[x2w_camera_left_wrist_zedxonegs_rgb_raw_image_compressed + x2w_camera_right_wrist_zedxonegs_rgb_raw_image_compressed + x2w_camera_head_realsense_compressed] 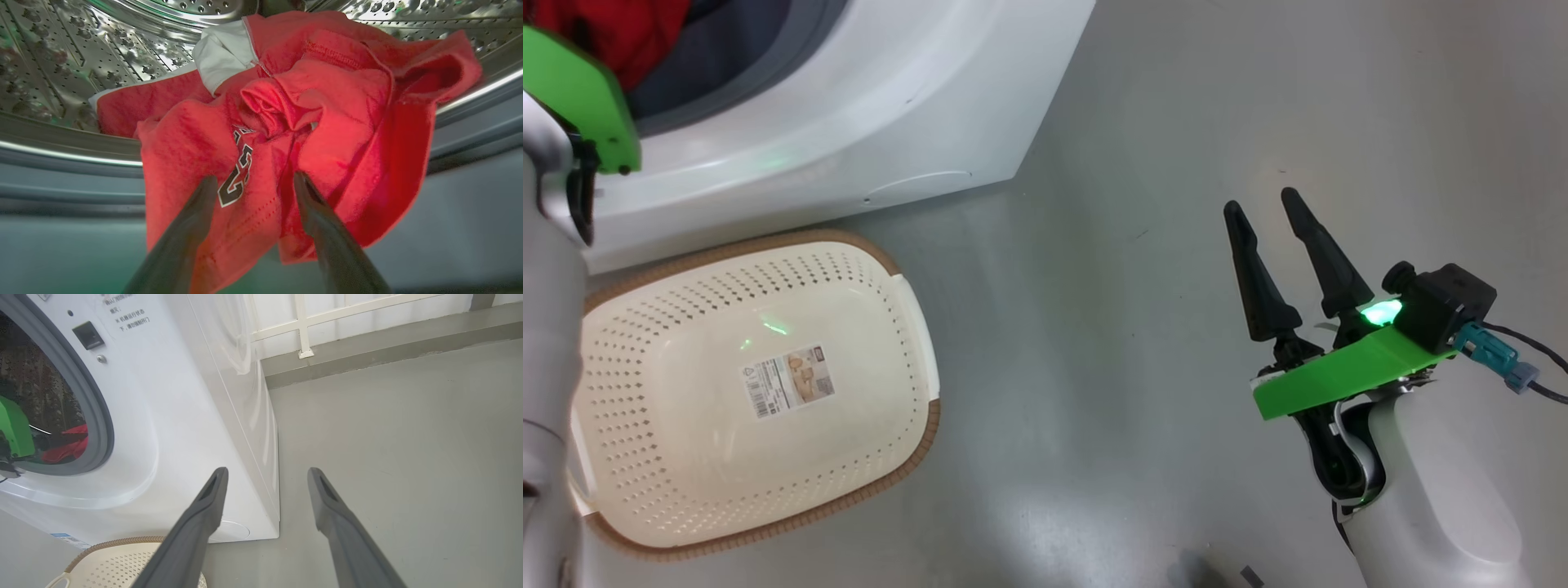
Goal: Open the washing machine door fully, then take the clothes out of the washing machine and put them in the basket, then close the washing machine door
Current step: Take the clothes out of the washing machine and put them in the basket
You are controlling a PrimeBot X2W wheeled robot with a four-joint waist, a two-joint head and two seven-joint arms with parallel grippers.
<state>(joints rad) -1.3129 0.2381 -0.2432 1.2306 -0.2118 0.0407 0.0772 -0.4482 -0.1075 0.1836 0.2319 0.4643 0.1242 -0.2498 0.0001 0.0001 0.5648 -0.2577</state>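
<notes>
Left wrist view | left fingers point(195, 220) wide apart, empty | clothes point(310, 122) heaped on drum point(61, 61) lip, fold between tips | suggest: push deeper, pinch thick bunch, not hem | right fingers point(204, 514) apart, empty | basket point(686, 457) empty, well left of them

Number 23 point(236, 173), black edged in white, stands on the red clothes point(335, 122) inside the washing machine point(184, 416). Small Chinese print point(130, 316) on the washing machine's front panel is illegible. The label sticker point(788, 380) in the basket point(621, 408) before the washing machine bears unreadable print.
</notes>
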